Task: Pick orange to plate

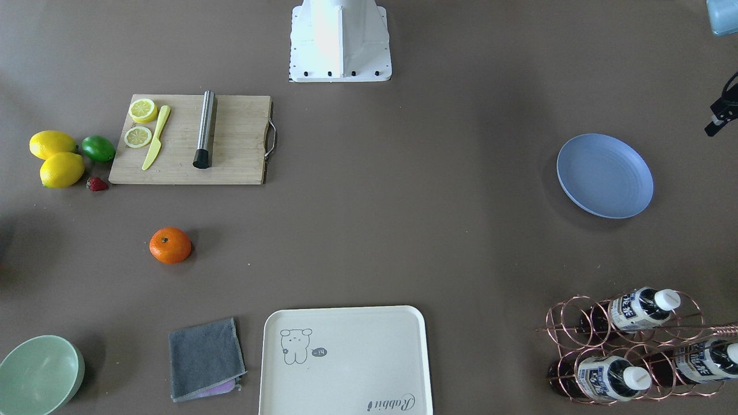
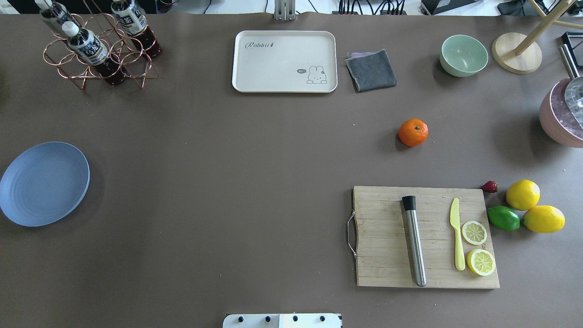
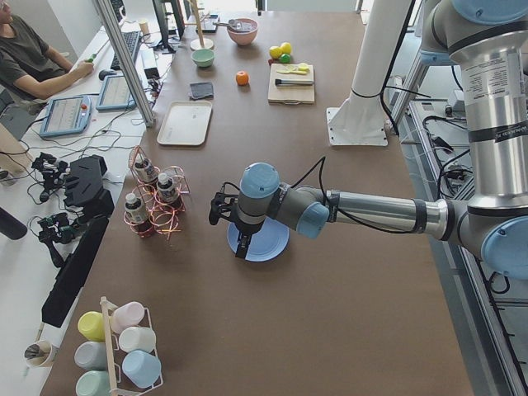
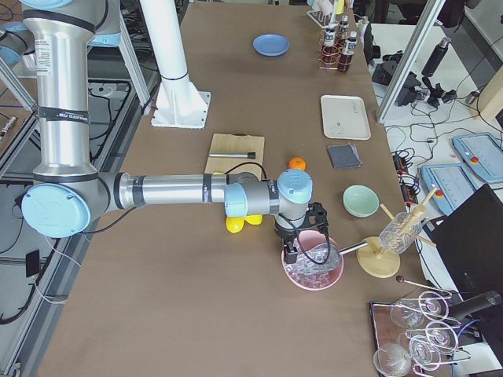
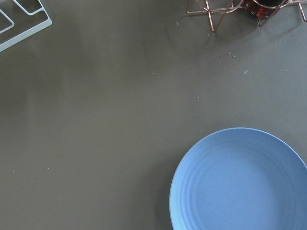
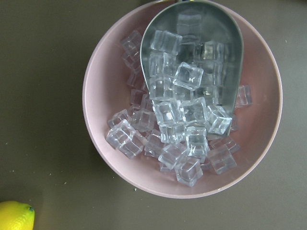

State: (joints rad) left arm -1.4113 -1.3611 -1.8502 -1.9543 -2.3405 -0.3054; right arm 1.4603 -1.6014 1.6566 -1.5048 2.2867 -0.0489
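Bare plate (image 5: pixel 240 187) lay under the left wrist camera; the whole task was left to do.
Orange (image 2: pixel 413 132) sat on the table at two o'clock overhead, plate at nine, well apart; left gripper (image 3: pixel 239 246) hung by the plate, right gripper (image 4: pixel 291 251) over the ice bowl (image 6: pixel 96 96); both claws were open.

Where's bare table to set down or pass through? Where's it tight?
Bare: the wide middle strip between plate and cutting board, from tray to robot base; the plate holds nothing. Tight: lemons, lime and strawberry beside the board.
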